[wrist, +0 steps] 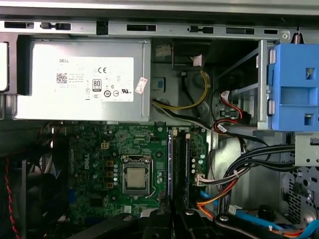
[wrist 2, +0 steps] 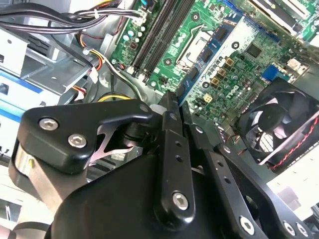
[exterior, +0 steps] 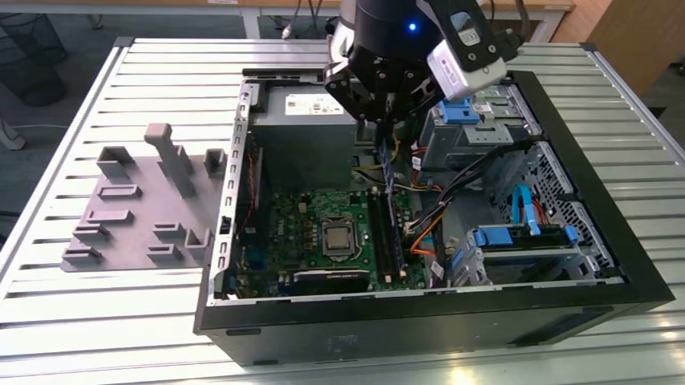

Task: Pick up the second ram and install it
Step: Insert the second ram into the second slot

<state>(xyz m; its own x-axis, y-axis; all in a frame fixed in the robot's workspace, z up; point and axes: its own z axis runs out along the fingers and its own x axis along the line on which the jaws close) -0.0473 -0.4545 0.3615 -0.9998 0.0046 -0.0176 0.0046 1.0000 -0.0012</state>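
A: Second wrist view: black two-finger gripper [wrist 2: 173, 102] pinches the second ram [wrist 2: 207, 52], a long thin blue-green board w/ black chips, above the green motherboard [wrist 2: 234, 84].

B: We judge it light, stiff, fragile; we'd hold the edges mid-length, never the contacts.

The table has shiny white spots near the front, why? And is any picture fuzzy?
In the exterior view, light glares off the ribbed metal table along its near edge. In the second wrist view, the black pincer close to the lens looks soft. In the first wrist view, the silver power box looks bright and crisp.
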